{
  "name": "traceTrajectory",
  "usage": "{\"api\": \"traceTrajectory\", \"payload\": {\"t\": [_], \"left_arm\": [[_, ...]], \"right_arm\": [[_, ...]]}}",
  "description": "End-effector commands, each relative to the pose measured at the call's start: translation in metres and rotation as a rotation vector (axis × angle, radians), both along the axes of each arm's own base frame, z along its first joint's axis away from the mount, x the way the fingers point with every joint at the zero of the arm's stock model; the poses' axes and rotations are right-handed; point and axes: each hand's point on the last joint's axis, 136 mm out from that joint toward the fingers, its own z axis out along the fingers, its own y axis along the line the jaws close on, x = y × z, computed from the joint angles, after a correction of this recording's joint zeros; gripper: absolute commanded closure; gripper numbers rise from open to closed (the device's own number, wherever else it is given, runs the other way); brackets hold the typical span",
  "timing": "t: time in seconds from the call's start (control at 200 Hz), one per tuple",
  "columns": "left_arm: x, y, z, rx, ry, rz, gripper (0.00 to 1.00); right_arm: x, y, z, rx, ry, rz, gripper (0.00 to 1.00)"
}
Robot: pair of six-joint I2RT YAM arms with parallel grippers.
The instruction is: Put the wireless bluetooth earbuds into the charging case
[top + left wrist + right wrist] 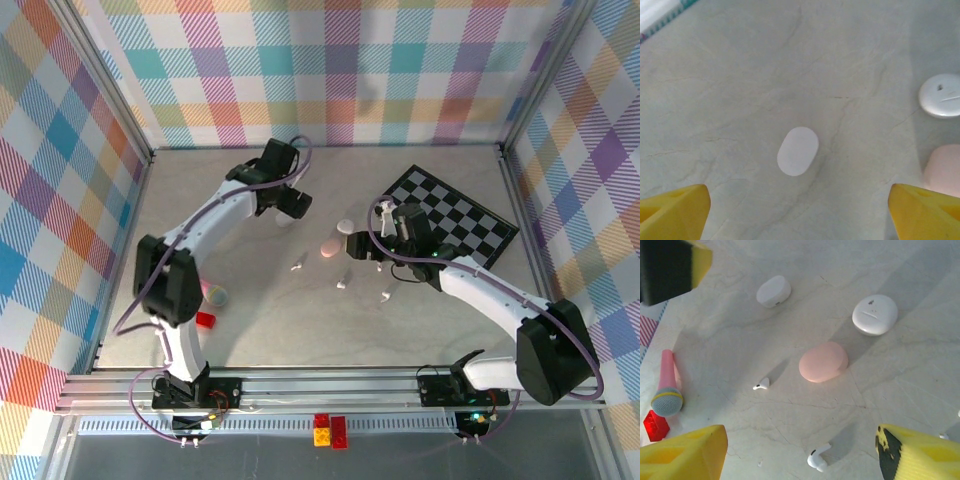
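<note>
Right wrist cam: two earbuds [817, 459] near pink case [823, 361]; left wrist cam: white case [798, 151]. Spread wide, empty: left fingers [672, 212], right fingers [682, 452].

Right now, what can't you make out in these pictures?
Top view: the earbuds are too small to tell which way each faces.
Left wrist view: the round white case and the pink case are cut off by the right edge.
Right wrist view: one earbud at the right is mostly hidden behind a yellow finger.
</note>
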Motion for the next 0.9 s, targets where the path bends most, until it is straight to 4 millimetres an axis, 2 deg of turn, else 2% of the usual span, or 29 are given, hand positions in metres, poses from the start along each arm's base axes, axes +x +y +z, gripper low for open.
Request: {"api": "traceTrajectory", "payload": {"t": [0.0, 0.155, 0.385, 0.47, 0.765, 0.825, 0.895], "left_arm": [[-0.011, 0.017, -0.04, 0.163, 0.186, -0.021, 0.1], [0.006, 0.013, -0.067, 0.23, 0.244, -0.052, 0.11], [0.025, 0.017, -0.095, 0.28, 0.314, -0.081, 0.11], [0.025, 0.016, -0.107, 0.285, 0.356, -0.098, 0.19], [0.035, 0.018, -0.13, 0.298, 0.41, -0.103, 0.23], [0.035, 0.018, -0.135, 0.297, 0.421, -0.106, 0.26], [0.034, 0.019, -0.141, 0.295, 0.434, -0.095, 0.34]], "right_arm": [[-0.003, -0.004, -0.001, -0.013, -0.008, -0.002, 0.23], [-0.005, -0.004, -0.002, -0.012, -0.006, -0.001, 0.23], [-0.007, -0.006, -0.009, -0.019, 0.018, -0.008, 0.23], [-0.007, -0.007, -0.01, -0.02, 0.021, -0.014, 0.23], [-0.004, -0.004, -0.012, -0.005, 0.04, -0.019, 0.23], [-0.005, -0.004, -0.013, -0.009, 0.041, -0.021, 0.23], [-0.005, -0.005, -0.013, -0.009, 0.043, -0.024, 0.23]]}}
